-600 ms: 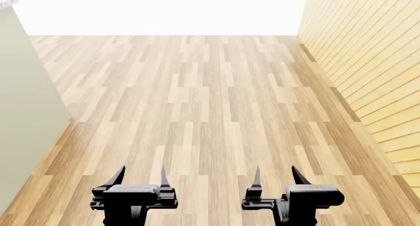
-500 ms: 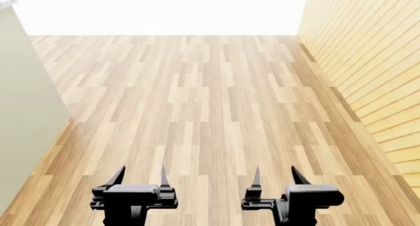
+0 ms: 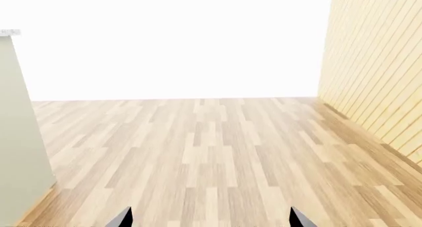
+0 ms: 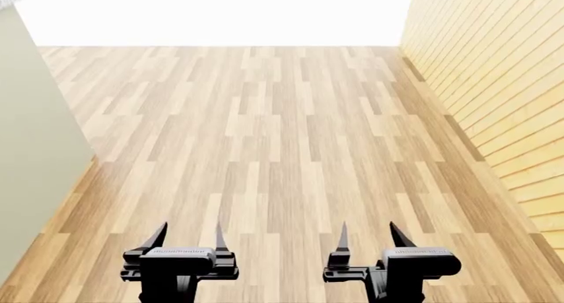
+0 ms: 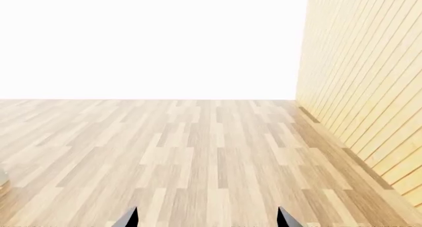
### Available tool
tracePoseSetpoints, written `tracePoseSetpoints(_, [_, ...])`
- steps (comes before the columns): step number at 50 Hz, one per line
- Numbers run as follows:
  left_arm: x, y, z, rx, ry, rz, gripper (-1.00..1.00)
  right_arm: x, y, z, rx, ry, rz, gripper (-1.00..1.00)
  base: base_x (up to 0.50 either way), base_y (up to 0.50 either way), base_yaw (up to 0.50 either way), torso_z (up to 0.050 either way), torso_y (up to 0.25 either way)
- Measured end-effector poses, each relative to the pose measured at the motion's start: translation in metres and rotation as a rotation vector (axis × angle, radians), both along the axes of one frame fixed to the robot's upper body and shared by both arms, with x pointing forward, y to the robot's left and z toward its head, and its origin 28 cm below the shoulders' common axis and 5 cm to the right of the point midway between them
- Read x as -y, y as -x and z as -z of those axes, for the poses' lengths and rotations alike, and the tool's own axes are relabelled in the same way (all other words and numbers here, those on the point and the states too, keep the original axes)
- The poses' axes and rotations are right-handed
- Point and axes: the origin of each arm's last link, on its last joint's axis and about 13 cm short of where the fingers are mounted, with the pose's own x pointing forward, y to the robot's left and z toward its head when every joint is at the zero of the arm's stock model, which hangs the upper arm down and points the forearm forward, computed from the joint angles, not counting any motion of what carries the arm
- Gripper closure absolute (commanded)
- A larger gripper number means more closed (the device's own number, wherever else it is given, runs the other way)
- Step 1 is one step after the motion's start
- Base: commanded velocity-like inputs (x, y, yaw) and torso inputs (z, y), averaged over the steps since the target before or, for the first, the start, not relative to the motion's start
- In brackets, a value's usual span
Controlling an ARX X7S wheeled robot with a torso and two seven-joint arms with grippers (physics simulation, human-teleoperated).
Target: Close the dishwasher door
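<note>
**Dishwasher door out of sight; both arms wait over bare floor**

Almost nothing has moved since the earlier frame: the head view has shifted a touch, both arms as before. Left gripper [image 4: 187,235] and right gripper [image 4: 370,234] hold their jaws wide, gripping nothing, above the wood floor [image 4: 273,138]. No dishwasher door shows in any view, so its facing and long axis cannot be told. Likely a stiff, hinged, heavy panel: push its free edge. A green cabinet side [image 4: 35,138] stands beyond the left jaws' outer side; a plank wall [image 4: 493,72] flanks the right.
</note>
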Motion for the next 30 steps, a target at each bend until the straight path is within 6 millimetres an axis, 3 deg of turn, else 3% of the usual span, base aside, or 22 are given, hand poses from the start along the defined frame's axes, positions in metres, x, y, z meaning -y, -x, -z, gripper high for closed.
tracePoseSetpoints(30, [0.0003, 0.0006, -0.0002, -0.005, -0.003, 0.003, -1.00, -0.0004, 0.0009, -0.0004, 0.000, 0.004, -0.007, -1.00, 0.00, 0.00, 0.00, -0.050, 0.000])
